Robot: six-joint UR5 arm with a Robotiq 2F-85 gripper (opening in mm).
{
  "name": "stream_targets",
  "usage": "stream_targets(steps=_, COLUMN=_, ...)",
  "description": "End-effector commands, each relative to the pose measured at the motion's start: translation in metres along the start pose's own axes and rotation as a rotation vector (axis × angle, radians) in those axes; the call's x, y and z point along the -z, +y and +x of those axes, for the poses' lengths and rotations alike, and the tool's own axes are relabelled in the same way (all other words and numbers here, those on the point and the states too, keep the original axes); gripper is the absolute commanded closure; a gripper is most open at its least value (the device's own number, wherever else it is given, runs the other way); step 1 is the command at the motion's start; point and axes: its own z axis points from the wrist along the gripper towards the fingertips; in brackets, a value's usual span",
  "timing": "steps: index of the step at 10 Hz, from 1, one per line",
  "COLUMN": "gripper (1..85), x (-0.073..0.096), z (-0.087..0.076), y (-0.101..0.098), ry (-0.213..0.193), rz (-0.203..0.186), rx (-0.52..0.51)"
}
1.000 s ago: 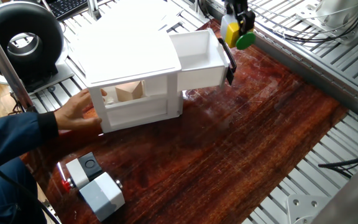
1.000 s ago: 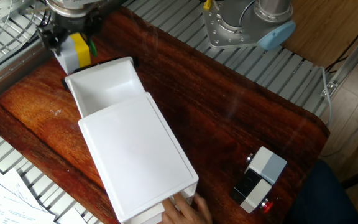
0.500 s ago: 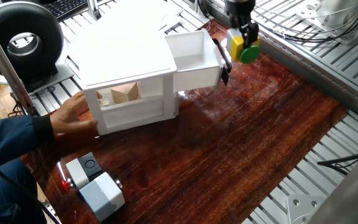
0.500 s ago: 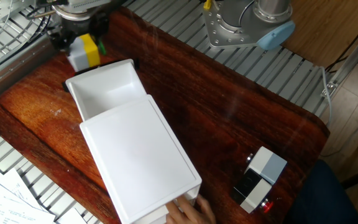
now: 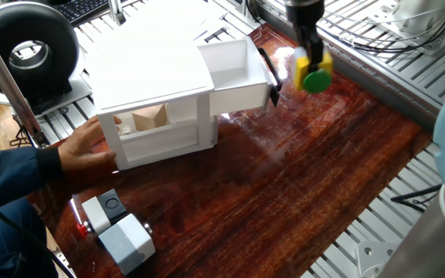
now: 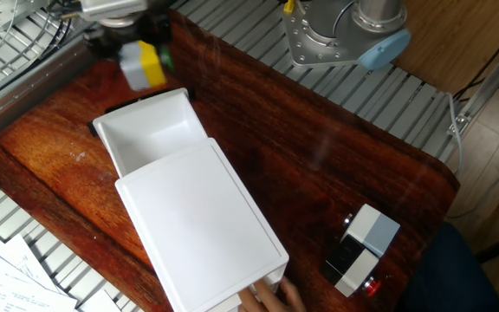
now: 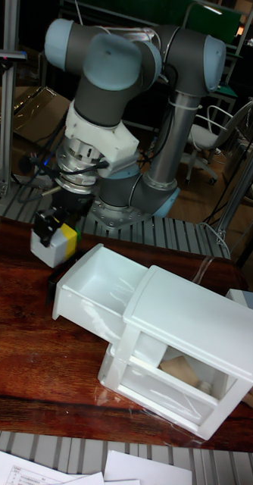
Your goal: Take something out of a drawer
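A glossy dark red wooden tabletop (image 5: 315,170) sits on a ribbed metal frame (image 6: 388,95), with a wire rack (image 5: 377,31) and a black keyboard (image 5: 83,8) at its edges, light wood flooring (image 6: 483,43) beside it, and a dim room with chairs (image 7: 210,129) behind

Cabinet (image 5: 154,96) on table (image 5: 323,177), upper drawer (image 5: 236,72) pulled out toward the arm's side. Block (image 5: 314,71) held in gripper (image 5: 312,63), above the table just beyond the drawer's handle end, outside the drawer, clear of the surface. Tan wedge (image 5: 150,117) inside the cabinet's lower compartment. Person's hand (image 5: 85,147) against the cabinet end opposite the drawer. Grey box (image 5: 118,228) on the table near that hand, well apart from the cabinet.
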Motion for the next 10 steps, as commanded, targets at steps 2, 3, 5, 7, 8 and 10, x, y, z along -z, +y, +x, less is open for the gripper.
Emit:
stream_targets(steps=2, gripper=84.7, x=-0.039, z=-0.042, y=-0.002, ry=-0.185, rz=-0.003, rx=-0.093)
stream_targets(steps=3, gripper=84.7, x=-0.052, z=-0.041, y=-0.01, ry=-0.19, rz=0.022, rx=-0.069)
stream_targets(steps=5, gripper=84.7, x=-0.075, z=-0.037, y=-0.025, ry=-0.203, rz=0.054, rx=-0.026)
stream_targets(steps=7, gripper=84.7, x=-0.084, z=-0.049, y=-0.027, ry=-0.203, rz=0.064, rx=-0.047)
stream_targets(steps=8, gripper=84.7, x=-0.087, z=-0.055, y=-0.027, ry=-0.193, rz=0.077, rx=-0.066)
stream_targets(steps=10, gripper=84.7, x=-0.091, z=-0.062, y=-0.031, ry=-0.194, rz=0.098, rx=-0.055)
